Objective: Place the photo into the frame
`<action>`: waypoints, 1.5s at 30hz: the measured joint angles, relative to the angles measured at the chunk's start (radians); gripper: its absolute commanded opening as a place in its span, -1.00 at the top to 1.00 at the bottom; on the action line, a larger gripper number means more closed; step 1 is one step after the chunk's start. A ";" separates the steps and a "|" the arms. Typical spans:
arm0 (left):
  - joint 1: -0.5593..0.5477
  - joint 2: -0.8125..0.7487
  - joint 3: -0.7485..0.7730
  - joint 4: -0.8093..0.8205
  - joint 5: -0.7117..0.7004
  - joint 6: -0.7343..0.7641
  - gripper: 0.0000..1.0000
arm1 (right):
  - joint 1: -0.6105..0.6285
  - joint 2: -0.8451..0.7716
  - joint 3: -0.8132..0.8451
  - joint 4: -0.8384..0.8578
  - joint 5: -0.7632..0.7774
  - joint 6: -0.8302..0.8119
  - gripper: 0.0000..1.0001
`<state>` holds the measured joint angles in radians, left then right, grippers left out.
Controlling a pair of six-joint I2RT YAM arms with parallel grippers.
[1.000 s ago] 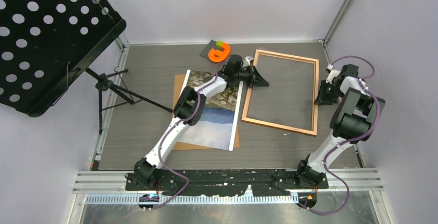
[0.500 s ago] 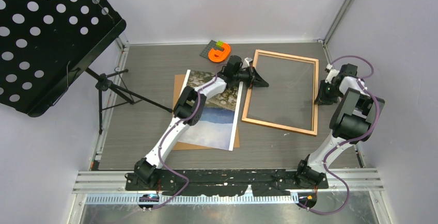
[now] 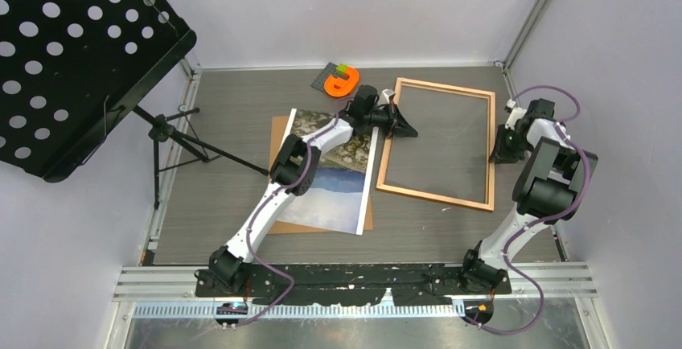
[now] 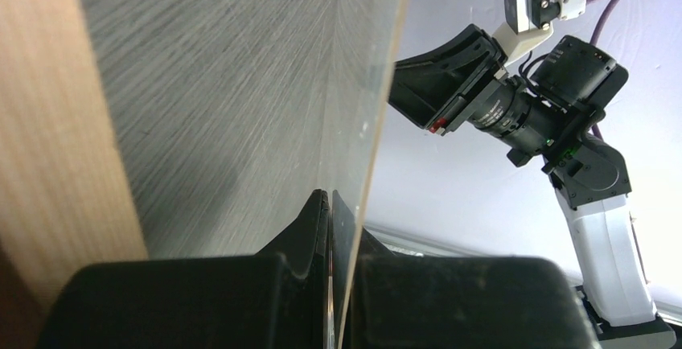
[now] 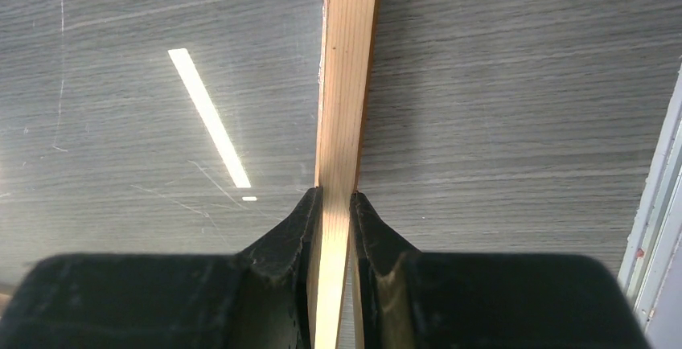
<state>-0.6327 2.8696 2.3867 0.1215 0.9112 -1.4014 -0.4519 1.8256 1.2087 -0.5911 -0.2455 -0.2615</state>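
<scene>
Grey wood-grain table (image 3: 225, 124) carries everything. The large rectangular paper photo (image 3: 338, 184), showing a pale flowery field, blue hills and cloudy sky, lies face up on a plain brown backing board (image 3: 278, 136). It is left of centre and outside the frame. Just beside the photo's right edge sits the thin-edged rectangular frame (image 3: 446, 86) of light orange-brown wood, slightly skewed on the table. The left gripper (image 3: 400, 126) is at the frame's left rail near the far corner. Its jaws are pressed together on the thin edge of a clear transparent sheet (image 4: 366, 124), which runs up between the fingertips in the left wrist view. The right gripper (image 3: 499, 146) clamps the frame's right rail, with the wooden strip pinched between its narrowly parted fingers (image 5: 293, 228). Beyond the photo's far end lies a small orange plastic piece (image 3: 342, 82). A black perforated music stand (image 3: 72, 51) on a tripod fills the far left.
</scene>
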 measured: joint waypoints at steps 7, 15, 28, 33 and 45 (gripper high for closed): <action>-0.004 0.000 0.052 -0.071 0.015 0.063 1.00 | 0.008 -0.002 0.000 0.000 0.015 -0.005 0.89; -0.005 0.000 0.063 -0.098 0.020 0.105 1.00 | 0.030 -0.006 0.000 0.000 0.051 -0.021 0.88; -0.007 0.000 0.064 -0.116 0.057 0.152 1.00 | 0.085 -0.008 0.007 -0.008 0.148 -0.054 0.89; -0.007 0.000 0.064 -0.115 0.062 0.154 1.00 | 0.101 -0.008 0.009 -0.010 0.174 -0.064 0.88; -0.008 0.000 0.065 -0.089 0.079 0.146 1.00 | 0.124 -0.008 0.011 -0.012 0.213 -0.085 0.89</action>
<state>-0.6411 2.8693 2.4519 0.0326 0.9905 -1.2556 -0.3279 1.8175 1.2194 -0.6029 -0.0326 -0.3462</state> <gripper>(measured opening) 0.001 0.207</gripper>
